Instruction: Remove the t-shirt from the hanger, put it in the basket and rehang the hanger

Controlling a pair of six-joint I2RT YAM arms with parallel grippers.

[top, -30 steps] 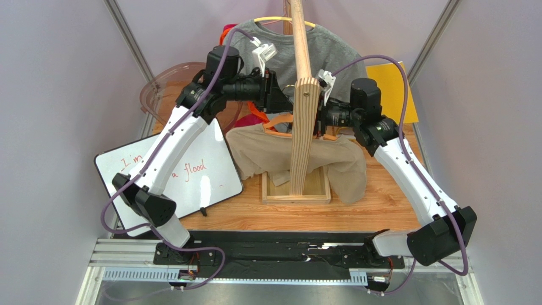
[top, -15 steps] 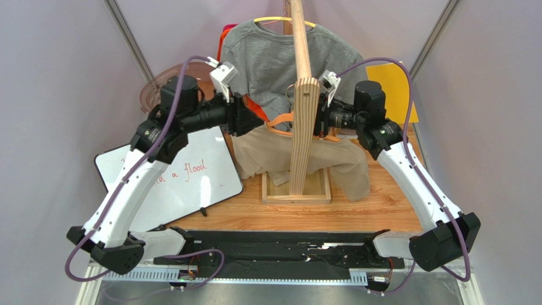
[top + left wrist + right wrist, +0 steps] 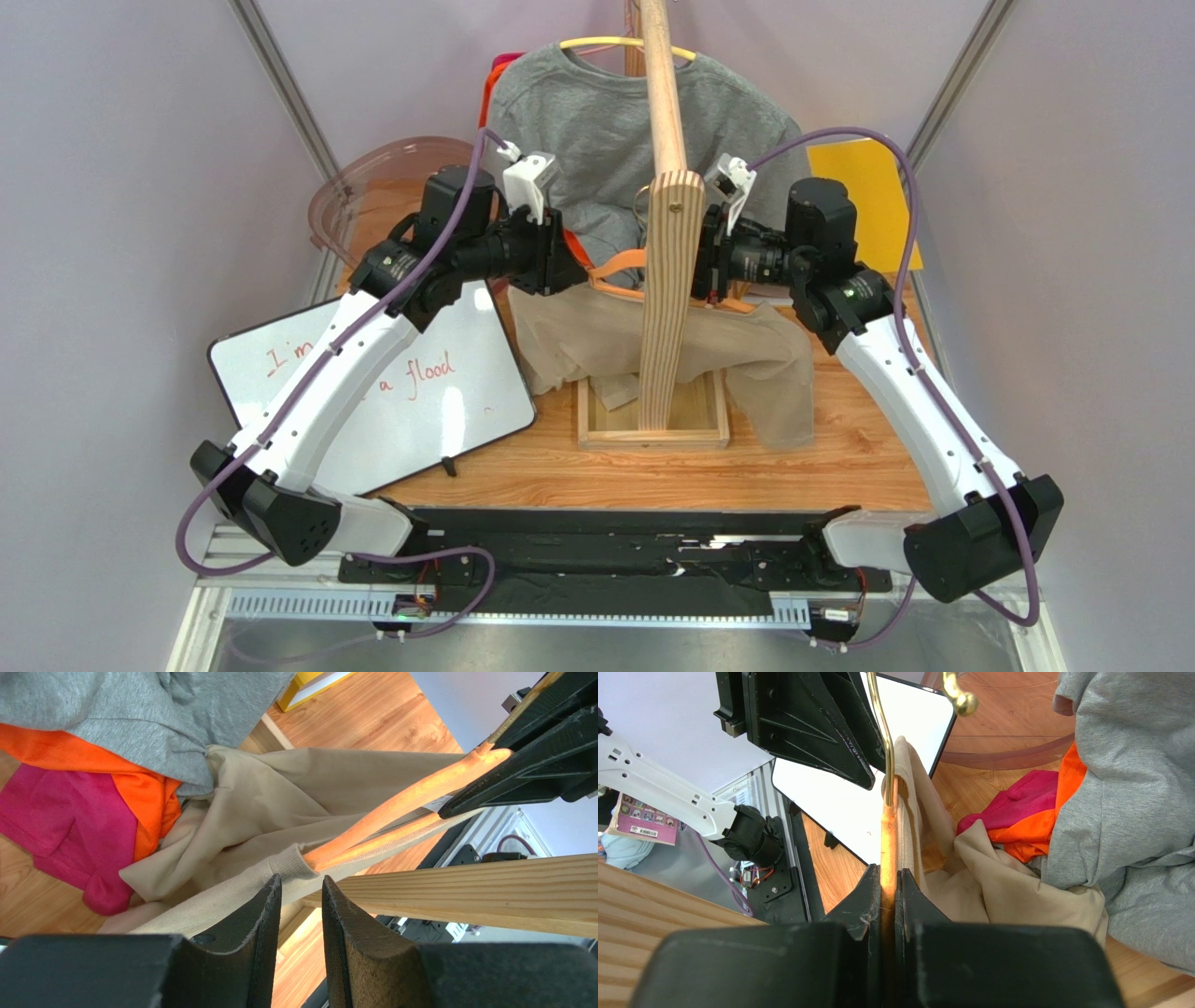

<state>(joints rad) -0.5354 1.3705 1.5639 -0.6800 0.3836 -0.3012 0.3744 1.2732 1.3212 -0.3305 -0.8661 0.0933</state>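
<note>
The beige t-shirt (image 3: 596, 336) hangs bunched on the orange hanger (image 3: 619, 269), draped down both sides of the wooden post. My right gripper (image 3: 711, 266) is shut on the hanger near its hook, right of the post. My left gripper (image 3: 565, 263) is at the hanger's left end, jaws slightly apart and empty. In the left wrist view my left gripper (image 3: 302, 889) sits just below the shirt's ribbed collar (image 3: 291, 864), where the hanger's arm (image 3: 407, 798) comes out of the cloth. The shirt (image 3: 1011, 882) sags to the right of the hanger in the right wrist view.
A grey t-shirt (image 3: 603, 126) on a yellow hanger (image 3: 603, 44) hangs behind. The wooden post (image 3: 671, 266) stands in a box base (image 3: 603, 433). Pink and orange cloth (image 3: 63, 819) lies under the grey shirt. A whiteboard (image 3: 372, 385) and a clear bowl (image 3: 358, 196) are left, a yellow block (image 3: 870, 196) is right.
My left gripper pulled back left from the post, then came right again to the hanger's left end. My right gripper kept its hold on the hanger and barely moved.
</note>
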